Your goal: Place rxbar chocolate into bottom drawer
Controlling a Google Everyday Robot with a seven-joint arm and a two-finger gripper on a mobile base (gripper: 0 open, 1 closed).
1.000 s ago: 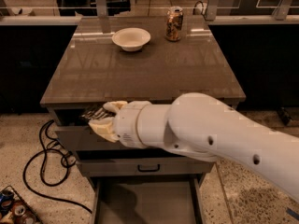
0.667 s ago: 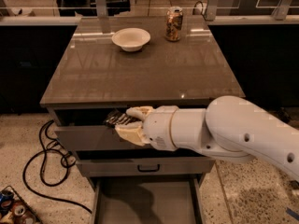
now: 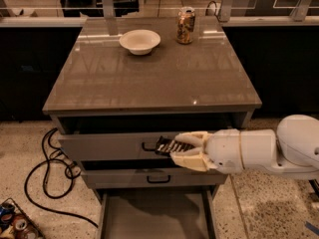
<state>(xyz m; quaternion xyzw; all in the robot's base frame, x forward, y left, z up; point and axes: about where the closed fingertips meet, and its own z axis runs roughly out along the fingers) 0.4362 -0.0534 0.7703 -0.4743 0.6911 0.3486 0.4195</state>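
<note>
Snack bar (image 3: 168,145) being pinched flat in gripper (image 3: 180,148), hanging level with top drawer (image 3: 107,146) front, above bottom drawer (image 3: 149,215) standing pulled out to receive it; likely needing lowering past middle drawer (image 3: 114,178); bowl (image 3: 140,41), can (image 3: 186,25) sitting behind on cabinet top (image 3: 149,81)

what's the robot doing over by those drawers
The robot's arm reaches in from the right, and its pincer is shut on the rxbar chocolate, holding it in front of the top drawer. The bottom drawer is pulled open below, and the bar is not in it yet. A white bowl and a drink can sit on the cabinet top.
</note>
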